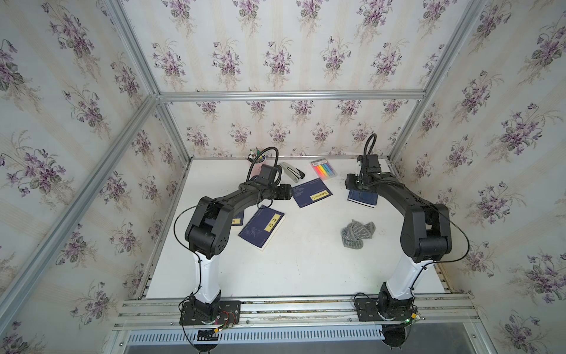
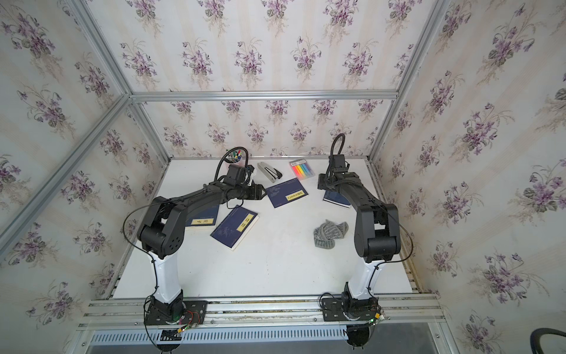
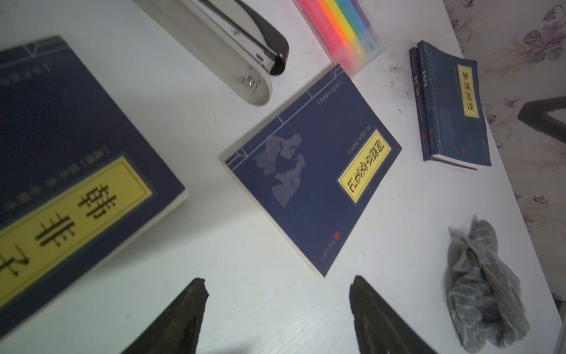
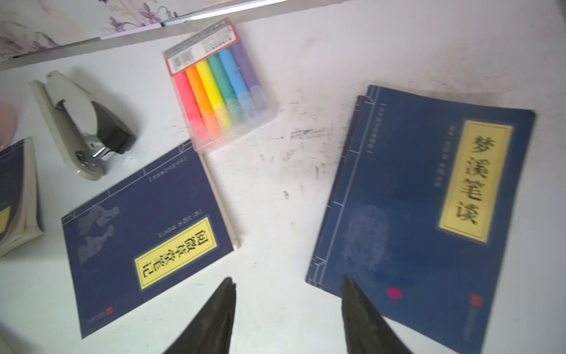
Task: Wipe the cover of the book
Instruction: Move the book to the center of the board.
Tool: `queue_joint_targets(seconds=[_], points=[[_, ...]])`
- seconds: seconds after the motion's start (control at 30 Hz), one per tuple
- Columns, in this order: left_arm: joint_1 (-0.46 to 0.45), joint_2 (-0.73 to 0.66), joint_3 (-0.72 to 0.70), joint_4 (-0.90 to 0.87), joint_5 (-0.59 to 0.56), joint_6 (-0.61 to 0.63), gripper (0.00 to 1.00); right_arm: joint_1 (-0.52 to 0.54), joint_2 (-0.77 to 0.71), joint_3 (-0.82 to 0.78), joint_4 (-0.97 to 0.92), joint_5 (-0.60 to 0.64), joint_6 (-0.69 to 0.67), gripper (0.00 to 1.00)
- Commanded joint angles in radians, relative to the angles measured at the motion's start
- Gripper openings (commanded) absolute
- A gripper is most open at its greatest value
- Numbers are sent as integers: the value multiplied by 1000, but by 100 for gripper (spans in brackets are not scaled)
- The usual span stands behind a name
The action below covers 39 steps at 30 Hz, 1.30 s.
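Observation:
Several dark blue books with yellow title labels lie on the white table [image 1: 291, 269]. One book [image 1: 312, 193] [image 3: 312, 171] [image 4: 147, 233] is at the middle back, one [image 1: 262, 228] lies nearer the front, and one [image 2: 202, 219] is partly under the left arm. At the far right, a book [image 1: 363, 197] [image 4: 422, 214] rests on top of another. A crumpled grey cloth [image 1: 357, 233] [image 3: 481, 288] lies alone on the right. My left gripper [image 3: 278, 282] hangs open over bare table beside the middle book. My right gripper [image 4: 288, 279] is open and empty, one finger over the far-right book's corner.
A stapler [image 1: 292, 174] [image 4: 82, 122] and a clear pack of coloured highlighters [image 1: 324, 168] [image 4: 220, 89] lie along the back. A pen cup [image 2: 235, 156] stands at the back left, behind the left arm. Papered walls with metal rails close in the table.

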Motion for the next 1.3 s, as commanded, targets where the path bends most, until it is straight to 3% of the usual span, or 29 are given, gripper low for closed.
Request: queue_joint_targets(seconds=[0.0, 0.23, 0.67, 1.03, 1.27], points=[[1, 76, 112, -66, -49, 26, 75, 21, 59, 15, 29, -73, 39, 56], [2, 246, 353, -133, -83, 36, 77, 52, 155, 32, 44, -102, 72, 57], [2, 472, 681, -309, 10, 33, 78, 58, 221, 25, 66, -151, 101, 57], [-2, 516, 721, -408, 248, 46, 75, 64, 259, 34, 68, -206, 117, 57], [-51, 416, 548, -394, 316, 76, 71, 68, 266, 30, 70, -213, 118, 56]])
